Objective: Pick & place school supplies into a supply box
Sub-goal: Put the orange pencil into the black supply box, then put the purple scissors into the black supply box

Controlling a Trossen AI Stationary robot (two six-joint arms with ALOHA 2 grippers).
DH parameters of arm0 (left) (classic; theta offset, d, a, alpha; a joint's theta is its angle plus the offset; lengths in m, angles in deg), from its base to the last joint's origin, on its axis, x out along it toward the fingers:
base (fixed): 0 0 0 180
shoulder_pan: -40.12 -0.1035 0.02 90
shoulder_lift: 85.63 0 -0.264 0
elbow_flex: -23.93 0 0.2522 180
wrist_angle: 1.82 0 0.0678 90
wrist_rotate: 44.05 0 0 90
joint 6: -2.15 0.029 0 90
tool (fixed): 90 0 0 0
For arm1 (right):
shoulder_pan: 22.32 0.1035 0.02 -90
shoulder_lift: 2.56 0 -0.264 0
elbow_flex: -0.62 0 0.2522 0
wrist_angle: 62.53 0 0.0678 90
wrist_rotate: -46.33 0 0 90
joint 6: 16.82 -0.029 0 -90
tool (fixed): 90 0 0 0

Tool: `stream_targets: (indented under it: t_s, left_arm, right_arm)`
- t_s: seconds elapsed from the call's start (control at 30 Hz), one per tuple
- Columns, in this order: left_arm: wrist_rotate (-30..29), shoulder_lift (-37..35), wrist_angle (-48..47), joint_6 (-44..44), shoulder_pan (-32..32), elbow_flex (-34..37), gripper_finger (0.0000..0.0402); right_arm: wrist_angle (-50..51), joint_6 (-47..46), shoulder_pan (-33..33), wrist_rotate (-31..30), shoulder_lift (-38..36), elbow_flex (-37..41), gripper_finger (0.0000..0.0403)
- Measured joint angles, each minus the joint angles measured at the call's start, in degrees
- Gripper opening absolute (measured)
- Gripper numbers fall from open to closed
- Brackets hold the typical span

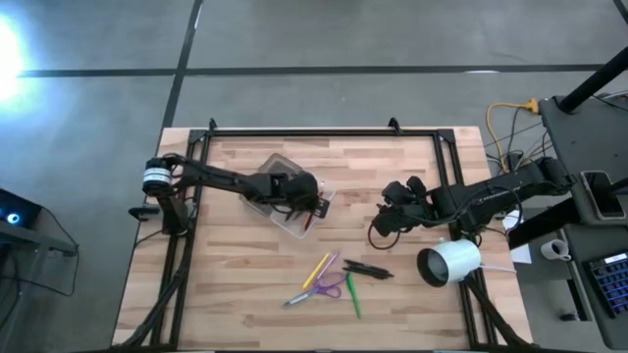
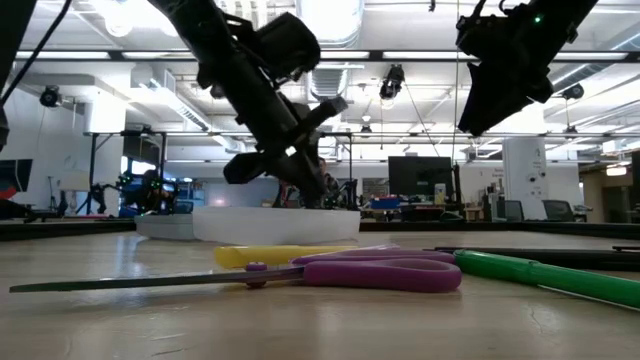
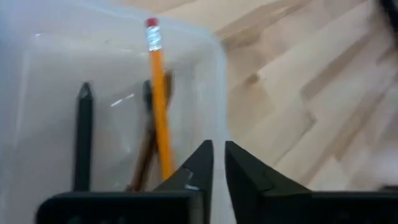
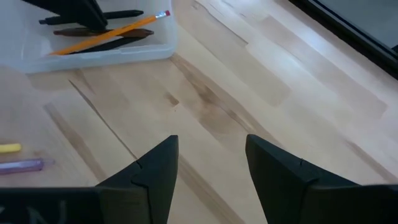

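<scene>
Under the left jaws: the supply box (image 1: 290, 204), a clear case, sits directly below them.
Box contents: a yellow pencil (image 3: 159, 106) and dark pens (image 3: 83, 140) lie inside.
Left gripper (image 3: 217, 163): above the box rim, jaws nearly pressed together, pinching nothing.
Right gripper (image 4: 208, 163): over bare table (image 4: 261, 74), jaws spread, empty.
Loose supplies: purple scissors (image 1: 319, 288), another yellow pencil (image 1: 316, 271), a green marker (image 1: 352, 295) and a black pen (image 1: 367, 268) lie on the table in front of the two grippers, roughly midway across.
Bystander object: a white cylinder (image 1: 449, 263) lies beside the right arm.
</scene>
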Motion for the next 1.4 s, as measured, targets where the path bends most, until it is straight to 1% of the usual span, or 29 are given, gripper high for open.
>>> stream_targets:
  t_s: [0.17, 0.23, 0.3, 0.43, 0.53, 0.6, 0.73, 0.9, 1.0, 1.13, 1.23, 1.3, 1.4]
  left_arm:
    - [-0.1, 4.1, -6.5, 1.4, 0.0, -6.2, 0.0104]
    - [-2.2, 5.7, -8.6, 1.7, 0.1, -8.9, 0.0124]
    - [-5.3, 6.9, -12.7, 1.7, 0.2, -11.9, 0.0131]
    - [-12.7, 8.2, -20.8, 3.0, 0.4, -17.4, 0.0128]
    - [-13.2, 9.0, -20.8, 4.6, 0.4, -18.7, 0.0122]
    - [-12.6, 9.5, -19.1, 4.7, 0.3, -18.7, 0.0119]
    - [-8.5, 10.4, -14.4, 4.6, 0.3, -17.0, 0.0118]
    - [-8.4, 11.1, -16.3, 3.8, 0.3, -13.8, 0.0118]
    - [-8.6, 10.4, -18.2, 0.3, 0.2, -11.3, 0.0118]
    - [-8.5, 8.0, -18.4, -2.7, 0.2, -8.9, 0.0118]
    - [-8.5, 5.6, -18.1, -3.0, 0.3, -8.6, 0.0118]
    - [-9.4, 4.4, -17.8, -3.0, 0.3, -8.5, 0.0118]
    - [-12.2, 2.7, -17.8, -2.7, 0.3, -8.5, 0.0118]
  right_arm:
    - [0.1, -0.1, 0.0, 0.0, 0.0, 0.0, 0.0180]
    - [0.2, -0.1, 0.0, 0.1, 0.0, 0.0, 0.0180]
    - [0.2, 0.0, 0.0, 0.1, 0.0, 0.0, 0.0180]
    - [0.3, 0.0, 0.0, 0.2, 0.0, 0.0, 0.0180]
    - [0.3, 0.0, 0.0, 0.2, 0.0, 0.2, 0.0180]
    - [0.4, 0.0, 0.0, 0.2, 0.0, 0.4, 0.0180]
    - [0.4, 0.0, 0.0, 0.2, 0.0, 1.1, 0.0180]
    - [0.4, -0.1, 0.0, 0.2, 0.0, 2.0, 0.0180]
    - [0.4, -0.2, 0.0, 0.2, 0.0, 2.5, 0.0180]
    - [0.2, -0.3, 0.0, 0.2, 0.0, 3.1, 0.0180]
    - [0.2, -0.3, 0.0, 0.2, 0.0, 3.6, 0.0180]
    - [0.1, -0.3, 0.0, 0.2, 0.0, 3.7, 0.0180]
    - [0.0, -0.3, 0.0, 0.2, 0.0, 3.7, 0.0180]
